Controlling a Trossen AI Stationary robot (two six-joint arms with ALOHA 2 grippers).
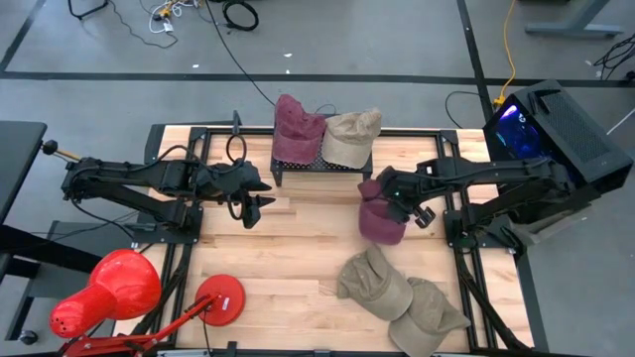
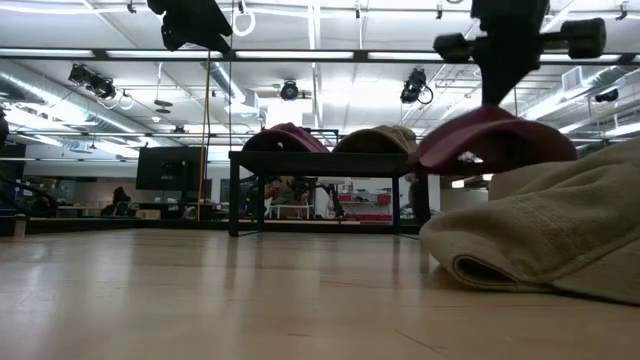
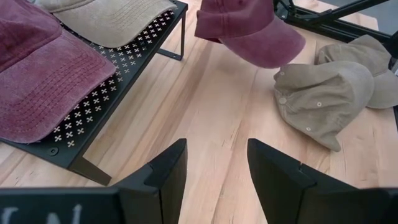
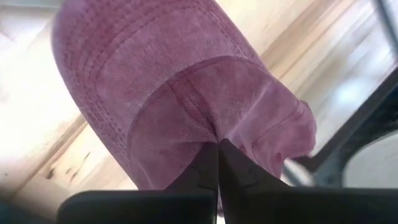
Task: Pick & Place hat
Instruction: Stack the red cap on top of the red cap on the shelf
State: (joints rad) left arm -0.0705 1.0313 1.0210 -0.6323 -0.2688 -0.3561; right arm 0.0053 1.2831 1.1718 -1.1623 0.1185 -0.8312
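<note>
A maroon hat (image 1: 381, 222) hangs under my right gripper (image 4: 217, 155), which is shut on it, right of the table's middle. In the low view this hat (image 2: 495, 140) is off the wood. A black perforated rack (image 1: 319, 166) at the far middle carries another maroon hat (image 1: 297, 127) and a tan hat (image 1: 351, 136), each resting on its top. Two more tan hats (image 1: 375, 283) (image 1: 429, 315) lie on the table at the near right. My left gripper (image 3: 214, 168) hangs open above the table, left of the rack, touching nothing. My right gripper pinches a raised fold of the maroon hat's crown cloth (image 4: 214, 134) between its two shut fingers. The fingers come from above, pointing steeply down. The hat hangs below them, lifted clear of the table, its stitched brim (image 4: 106, 68) sticking out to one side.
A red desk lamp (image 1: 109, 293) with a round base (image 1: 220, 297) stands at the near left corner. Black frame rails (image 1: 458, 213) border the table's left and right sides. Bare wood lies between the rack and the tan hats.
</note>
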